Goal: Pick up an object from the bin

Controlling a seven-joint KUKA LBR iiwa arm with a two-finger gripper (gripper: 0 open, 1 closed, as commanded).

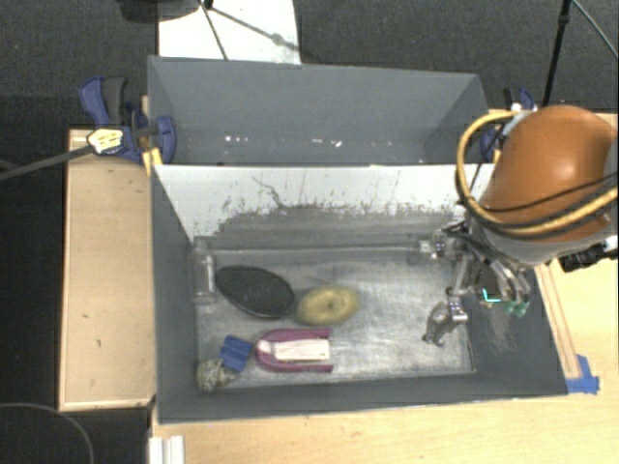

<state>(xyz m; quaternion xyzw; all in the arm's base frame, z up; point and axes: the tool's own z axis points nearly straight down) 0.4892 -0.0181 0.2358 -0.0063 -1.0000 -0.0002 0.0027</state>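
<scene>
My gripper (440, 325) hangs over the bare right part of the bin floor, with nothing between its fingers. The nearest loose thing is a yellow-green apple-like fruit (328, 304), well to its left near the middle of the floor. Beside that lies a dark oval stone-like object (254, 291). In front of the fruit sits a purple and white flat object (294, 350).
At the front left corner lie a small blue piece (235, 352) and a greyish crumpled lump (214, 374). A clear tube-like piece (203, 274) stands by the left wall. The arm with its orange dome comes in over the right rim.
</scene>
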